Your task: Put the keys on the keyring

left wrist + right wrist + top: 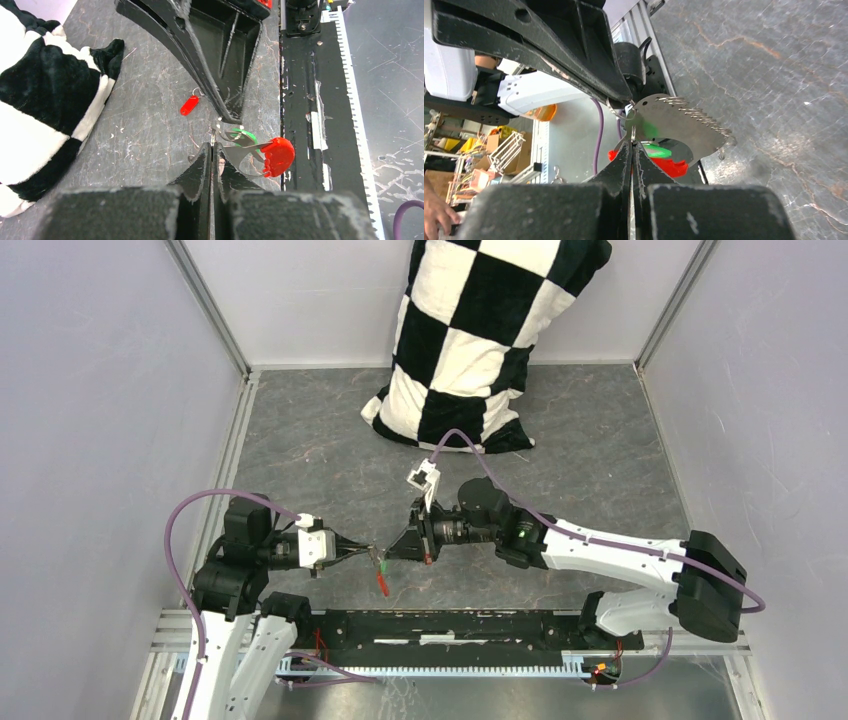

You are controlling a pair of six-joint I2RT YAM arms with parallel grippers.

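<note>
Left gripper (pixel 212 146) and right gripper (pixel 632 144), both clamped shut on the keyring (pixel 277 156) held above the table (pixel 150 75), green key (pixel 246 137) alongside; loose red tag (pixel 189 105), light, stiff, slippery, likely best pinched by its plastic end.

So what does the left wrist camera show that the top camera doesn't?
Only the left wrist: a small red tag with a metal ring lying loose on the table. Only the top: most of the left arm and right arm, most of the checkered pillow. Both: the left pincer and right pincer shut, tips meeting at the keyring, with its red fob and a green key head.
</note>
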